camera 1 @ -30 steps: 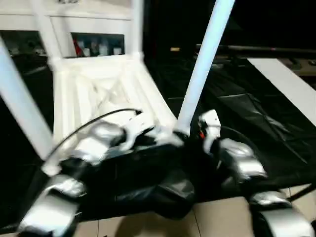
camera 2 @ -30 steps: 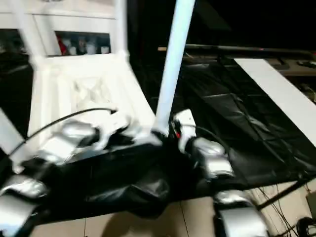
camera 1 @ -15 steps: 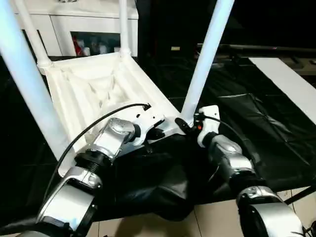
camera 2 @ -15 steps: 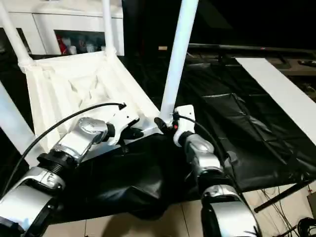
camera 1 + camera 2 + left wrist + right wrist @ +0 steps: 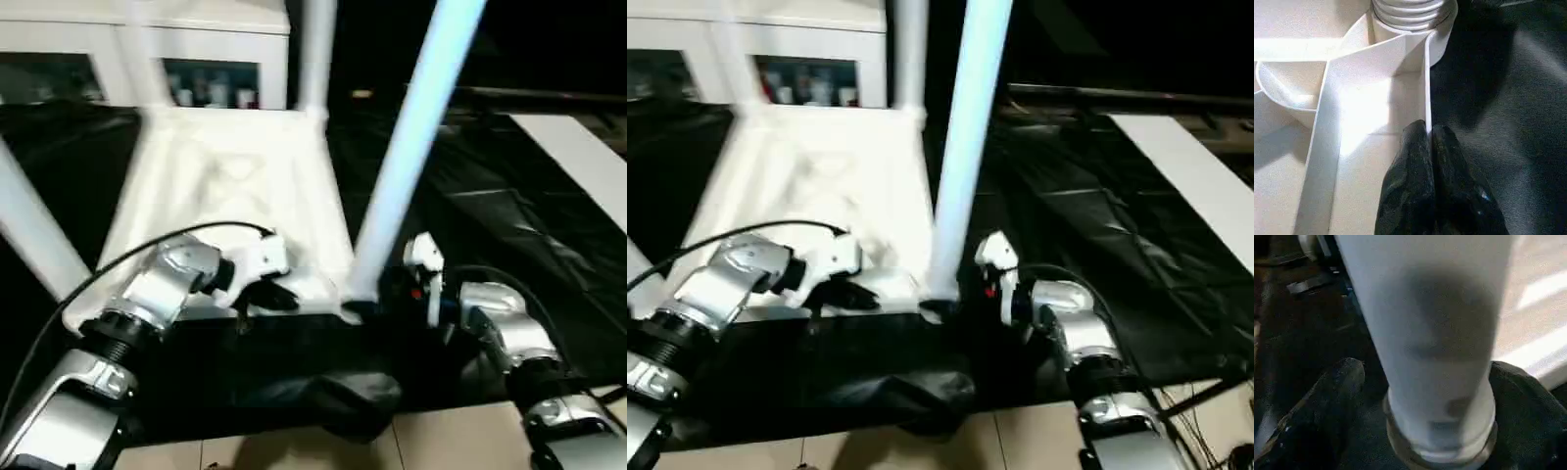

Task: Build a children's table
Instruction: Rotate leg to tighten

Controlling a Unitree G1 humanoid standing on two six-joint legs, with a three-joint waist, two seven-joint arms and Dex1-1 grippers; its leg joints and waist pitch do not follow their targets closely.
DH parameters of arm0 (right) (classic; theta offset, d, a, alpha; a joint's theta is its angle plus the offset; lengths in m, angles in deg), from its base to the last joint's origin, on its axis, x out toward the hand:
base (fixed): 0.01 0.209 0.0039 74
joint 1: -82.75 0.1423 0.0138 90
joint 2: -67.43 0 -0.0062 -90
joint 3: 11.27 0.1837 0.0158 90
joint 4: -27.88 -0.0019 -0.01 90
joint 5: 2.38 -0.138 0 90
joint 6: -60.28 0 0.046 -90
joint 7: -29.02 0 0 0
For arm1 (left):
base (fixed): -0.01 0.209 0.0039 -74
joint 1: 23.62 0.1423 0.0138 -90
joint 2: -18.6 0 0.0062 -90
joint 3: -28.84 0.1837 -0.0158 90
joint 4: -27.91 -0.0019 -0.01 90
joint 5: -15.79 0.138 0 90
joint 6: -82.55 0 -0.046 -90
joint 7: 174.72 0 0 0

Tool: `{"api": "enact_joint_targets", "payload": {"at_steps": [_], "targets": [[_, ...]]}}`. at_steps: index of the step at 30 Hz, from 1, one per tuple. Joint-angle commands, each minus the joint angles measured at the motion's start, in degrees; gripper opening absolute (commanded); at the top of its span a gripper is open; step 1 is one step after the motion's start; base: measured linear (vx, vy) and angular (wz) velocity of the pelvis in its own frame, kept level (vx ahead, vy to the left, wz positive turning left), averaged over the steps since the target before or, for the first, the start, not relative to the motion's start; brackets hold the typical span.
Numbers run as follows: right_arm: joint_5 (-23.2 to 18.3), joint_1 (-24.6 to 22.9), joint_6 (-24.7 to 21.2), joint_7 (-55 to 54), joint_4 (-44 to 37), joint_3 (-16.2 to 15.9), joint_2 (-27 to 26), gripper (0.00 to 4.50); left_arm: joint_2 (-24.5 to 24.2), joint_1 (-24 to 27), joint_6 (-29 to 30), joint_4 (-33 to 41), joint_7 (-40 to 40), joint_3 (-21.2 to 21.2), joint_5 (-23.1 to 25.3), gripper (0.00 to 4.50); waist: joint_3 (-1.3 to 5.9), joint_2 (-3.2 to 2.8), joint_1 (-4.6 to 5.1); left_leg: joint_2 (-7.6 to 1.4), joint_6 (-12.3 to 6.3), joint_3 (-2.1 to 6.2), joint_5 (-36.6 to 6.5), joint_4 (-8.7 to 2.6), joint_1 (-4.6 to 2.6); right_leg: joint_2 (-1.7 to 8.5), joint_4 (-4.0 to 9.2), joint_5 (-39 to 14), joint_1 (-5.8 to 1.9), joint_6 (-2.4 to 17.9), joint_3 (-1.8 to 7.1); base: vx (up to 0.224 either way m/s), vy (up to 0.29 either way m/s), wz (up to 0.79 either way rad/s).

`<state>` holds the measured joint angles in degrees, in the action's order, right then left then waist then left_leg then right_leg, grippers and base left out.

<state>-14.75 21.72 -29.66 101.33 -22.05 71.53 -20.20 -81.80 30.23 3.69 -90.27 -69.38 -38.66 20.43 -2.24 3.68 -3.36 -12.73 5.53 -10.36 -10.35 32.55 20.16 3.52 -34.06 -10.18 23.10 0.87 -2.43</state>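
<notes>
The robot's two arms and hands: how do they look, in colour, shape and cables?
Both forearms are made of rounded, shiny silver segments with dark joints between them. Each wrist ends in a white housing. A thin black cable arcs over the left arm, and another curves along the right one. The left hand has two black, rubbery, rounded fingers. The right hand has the same black fingers, with a small red mark on its white housing.

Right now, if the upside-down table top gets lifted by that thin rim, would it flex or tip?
Probably stiff: the table top shows ribs. Likely top-heavy, since the near leg stands tall in its corner. The left gripper pinches a thin rim, so it may slip.
</notes>
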Motion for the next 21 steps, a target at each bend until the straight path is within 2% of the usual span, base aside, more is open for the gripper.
{"api": "enact_joint_targets", "payload": {"at_steps": [1, 2, 5, 7, 9, 11, 16, 17, 21], "targets": [[0.34, -0.50, -0.63, 1.58, -1.49, -0.48, 1.25, 4.07, 0.24, 2.07, 0.97, -0.24, -1.82, 3.41, 0.73, 0.00, 2.94, -0.66, 0.38, -0.84, -1.86, -0.35, -12.88, -3.51, -0.47, 3.39, 3.44, -10.02, -2.57, 13.51, 1.98, 0.000, 0.000, 0.00], [0.58, -0.32, -0.30, 1.29, -1.24, -0.39, 1.05, 4.07, 0.13, 2.21, 1.15, 0.08, -1.87, 3.31, 0.76, 0.00, 2.96, -0.47, 0.39, -0.82, -1.84, -0.33, -12.77, -3.51, -0.38, 3.42, 3.40, -10.33, -2.65, 13.34, 1.97, 0.000, 0.000, 0.00], [0.68, 0.02, -0.88, 1.27, -1.07, -0.37, 0.56, 4.07, -0.21, 2.48, 1.65, 0.98, -1.88, 3.37, 0.64, 0.00, 2.99, -0.43, 0.38, -0.76, -1.82, -0.34, -12.14, -3.44, -0.36, 3.47, 3.51, -11.47, -2.59, 12.71, 2.01, 0.000, 0.000, 0.00], [1.09, 0.06, -1.03, 1.62, -1.02, -0.95, 0.57, 3.73, -0.38, 2.67, 1.84, 1.29, -2.10, 3.46, 0.57, 0.00, 3.03, -0.42, 0.38, -0.77, -1.84, -0.32, -11.27, -3.43, -0.32, 3.35, 3.34, -10.35, -2.65, 12.88, 1.96, 0.000, 0.000, 0.00], [1.27, 0.00, -1.11, 1.68, -1.13, -1.30, 0.59, 3.73, -0.44, 2.85, 1.90, 1.45, -2.16, 3.35, 0.78, 0.00, 3.08, -0.47, 0.36, -0.82, -1.89, -0.31, -10.86, -3.42, -0.37, 3.40, 3.25, -9.62, -2.65, 13.03, 1.95, 0.000, 0.000, 0.00], [1.07, 0.03, -1.35, 1.59, -1.26, -1.29, 0.56, 3.35, -0.53, 3.06, 2.06, 1.76, -2.22, 3.23, 0.83, 0.00, 3.08, -0.44, 0.35, -0.77, -2.04, -0.37, -10.73, -3.37, -0.35, 3.34, 3.21, -9.02, -2.68, 13.13, 1.93, 0.000, 0.000, 0.00], [0.87, 0.15, -1.80, 1.54, -1.26, -1.17, 0.54, 3.06, -0.78, 3.35, 2.25, 1.84, -2.23, 3.13, 0.89, 0.00, 3.02, -0.39, 0.32, -0.74, -2.03, -0.40, -11.09, -3.35, -0.38, 3.34, 3.31, -10.17, -2.62, 12.87, 1.95, 0.000, 0.000, 0.00], [0.99, 0.12, -1.81, 1.63, -1.19, -1.16, 0.53, 2.86, -0.87, 3.44, 2.43, 2.02, -2.25, 3.17, 0.90, 0.00, 3.05, -0.41, 0.34, -0.75, -1.90, -0.36, -11.11, -3.35, -0.40, 3.36, 3.30, -10.42, -2.63, 12.77, 1.94, 0.000, 0.000, 0.00], [1.42, -0.07, -1.74, 1.90, -1.02, -1.33, 0.64, 2.72, -1.10, 3.67, 2.98, 2.40, -2.44, 3.29, 0.90, 0.00, 3.12, -0.31, 0.33, -0.71, -2.00, -0.37, -10.68, -3.28, -0.35, 3.37, 3.24, -10.06, -2.72, 12.73, 1.95, 0.000, 0.000, 0.00]]}}
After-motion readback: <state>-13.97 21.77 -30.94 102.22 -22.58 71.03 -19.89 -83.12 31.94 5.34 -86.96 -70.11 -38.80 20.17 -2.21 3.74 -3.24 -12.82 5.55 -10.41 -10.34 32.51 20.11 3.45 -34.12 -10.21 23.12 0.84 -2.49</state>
